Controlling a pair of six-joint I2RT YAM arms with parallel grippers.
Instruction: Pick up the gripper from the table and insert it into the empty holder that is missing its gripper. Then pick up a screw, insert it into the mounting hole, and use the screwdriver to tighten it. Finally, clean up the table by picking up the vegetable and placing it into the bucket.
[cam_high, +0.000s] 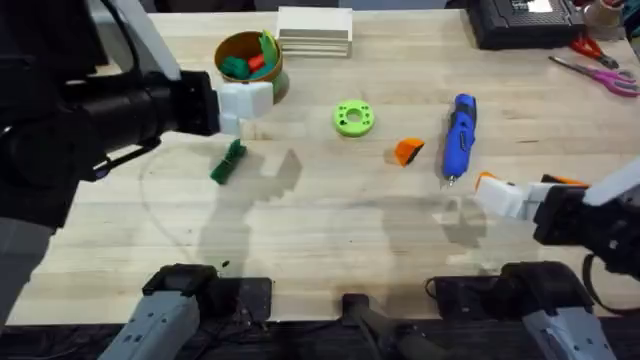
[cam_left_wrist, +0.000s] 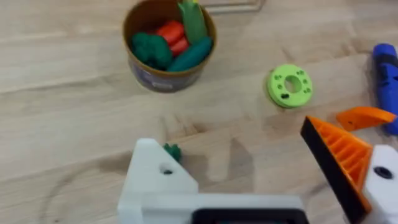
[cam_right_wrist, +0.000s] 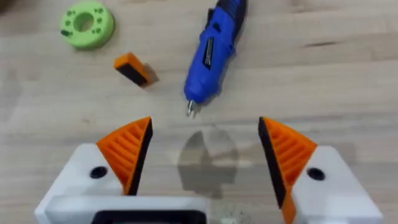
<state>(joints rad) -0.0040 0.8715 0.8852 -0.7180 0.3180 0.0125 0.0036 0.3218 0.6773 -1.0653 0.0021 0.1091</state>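
The orange ribbed gripper (cam_high: 408, 151) (cam_right_wrist: 134, 68) lies on the table between the lime ring and the blue screwdriver (cam_high: 459, 135) (cam_right_wrist: 214, 43). My left gripper (cam_high: 240, 108) (cam_left_wrist: 230, 140) hovers open beside the bucket (cam_high: 250, 60) (cam_left_wrist: 168, 46). One of its fingers is the bare white holder (cam_left_wrist: 158, 180); the other carries an orange pad. The dark-green vegetable (cam_high: 228, 162) (cam_left_wrist: 171, 151) lies just below it. My right gripper (cam_high: 490, 185) (cam_right_wrist: 205, 127) is open and empty, just short of the screwdriver's tip. The screw is in the lime ring.
A lime-green ring (cam_high: 353, 118) sits mid-table. The bucket holds several toy vegetables. A white box (cam_high: 315, 30) stands behind it. Red-handled scissors (cam_high: 600, 70) and a black device (cam_high: 520, 20) are at the far right. The near table is bare wood.
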